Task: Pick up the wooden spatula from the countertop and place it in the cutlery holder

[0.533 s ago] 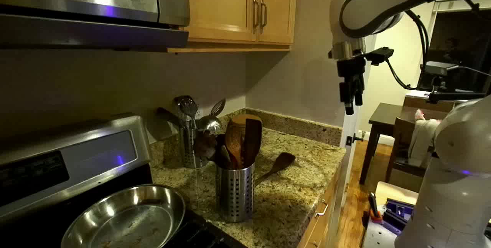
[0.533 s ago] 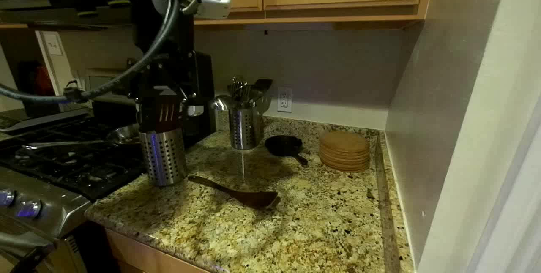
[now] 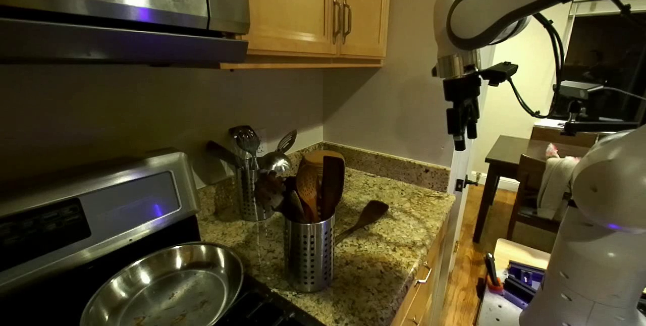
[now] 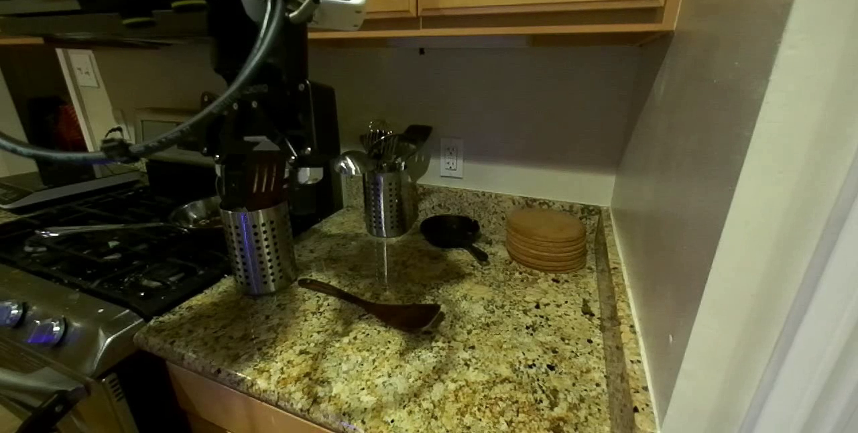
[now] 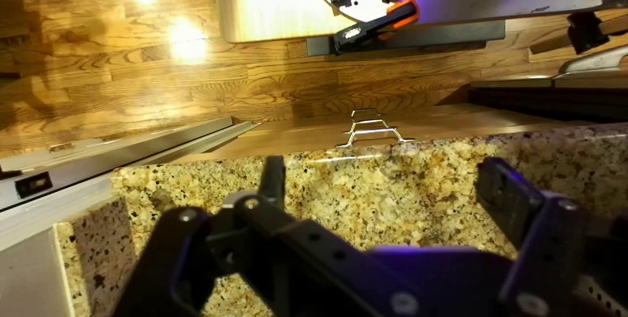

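The wooden spatula (image 4: 395, 316) lies on the bench (image 4: 496, 366), its handle end just beside the cutlery holder (image 4: 260, 252); whether the two touch, I cannot tell. Brown, wooden-looking utensils (image 3: 309, 184) already stand in that holder, so I take it, not the cup of mostly metal tools (image 4: 389, 202) nearer the wall, for the goal. Farther off sit a small black pan (image 4: 448, 229) and a stack of round boards (image 4: 545, 242). The arm (image 3: 494, 15) hangs high above bench level, its jaws spread wide with nothing between them; the wrist view shows bench and floor (image 5: 206, 86), but no spatula that I can make out. I judge this to be the approach, no grasp yet made. The next move calls for bringing the jaws over the spatula, turning them across its slim handle and coming down without nudging the holder; a high lift and an upending should follow, to clear the rim.
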